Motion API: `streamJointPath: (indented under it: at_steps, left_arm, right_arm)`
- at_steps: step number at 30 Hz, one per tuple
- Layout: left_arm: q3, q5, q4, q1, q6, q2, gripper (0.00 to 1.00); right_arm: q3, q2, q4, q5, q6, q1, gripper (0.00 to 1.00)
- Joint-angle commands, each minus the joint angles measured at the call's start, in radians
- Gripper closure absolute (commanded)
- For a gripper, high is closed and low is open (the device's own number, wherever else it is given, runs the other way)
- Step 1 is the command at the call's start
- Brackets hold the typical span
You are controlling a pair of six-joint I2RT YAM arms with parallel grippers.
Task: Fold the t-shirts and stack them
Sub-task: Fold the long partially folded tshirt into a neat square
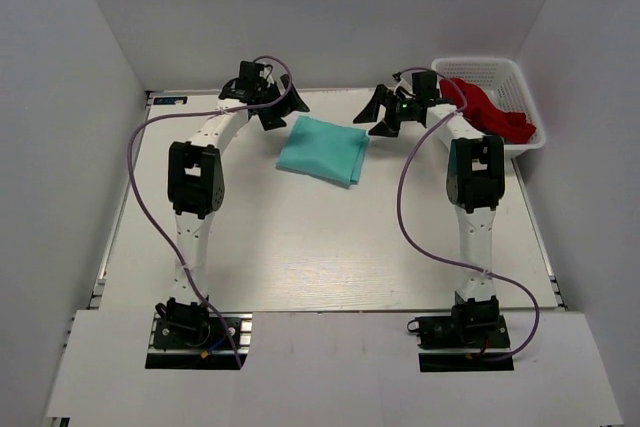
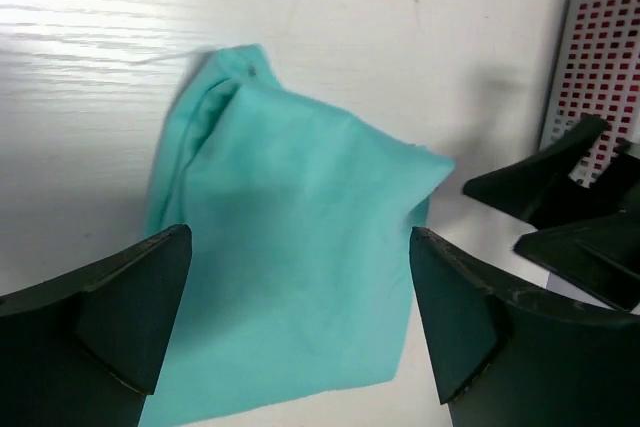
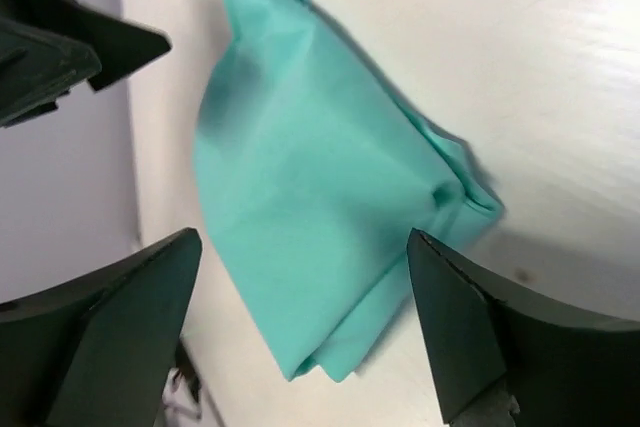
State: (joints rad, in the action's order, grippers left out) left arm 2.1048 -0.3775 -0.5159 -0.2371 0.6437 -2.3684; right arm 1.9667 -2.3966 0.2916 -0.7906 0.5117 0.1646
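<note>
A turquoise-green t-shirt (image 1: 323, 148) lies folded into a small rectangle on the white table, near the back middle. My left gripper (image 1: 281, 107) hovers just off its back left corner, jaws spread wide and empty. My right gripper (image 1: 387, 113) hovers off its back right corner, also open with nothing in it. From the left wrist the folded t-shirt (image 2: 290, 267) fills the space below the left gripper (image 2: 300, 312). Seen from the right wrist, the t-shirt (image 3: 320, 197) shows layered edges at its lower corner under the right gripper (image 3: 305, 317).
A white plastic basket (image 1: 500, 97) stands at the back right corner with red cloth (image 1: 490, 112) inside it, and its white basket wall (image 2: 600, 57) shows in the left wrist view. Grey walls close the table in on three sides.
</note>
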Motion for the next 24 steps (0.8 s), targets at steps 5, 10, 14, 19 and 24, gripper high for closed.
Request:
streamJointPath:
  at_steps: [5,10,14,19,24]
  left_arm:
    - [-0.161,-0.052,0.149,-0.013,-0.056,0.161,0.00]
    - [-0.281,-0.095,0.201,-0.036,-0.065,0.195,0.00]
    - [-0.330,-0.124,0.224,-0.054,-0.065,0.195,0.00]
    - [-0.374,-0.135,0.269,-0.077,-0.044,0.204,0.00]
    - [-0.460,-0.078,0.221,-0.065,-0.044,0.178,0.00]
  right_arm:
    - [-0.159,0.287,-0.049,0.266,-0.125,0.038,0.10]
    - [-0.322,0.358,-0.069,0.303,-0.153,0.116,0.10]
    - [-0.357,0.327,-0.127,0.226,-0.090,0.151,0.10]
    - [-0.446,0.313,-0.262,0.148,-0.009,0.180,0.10]
    - [-0.511,0.258,-0.279,0.107,0.020,0.171,0.10]
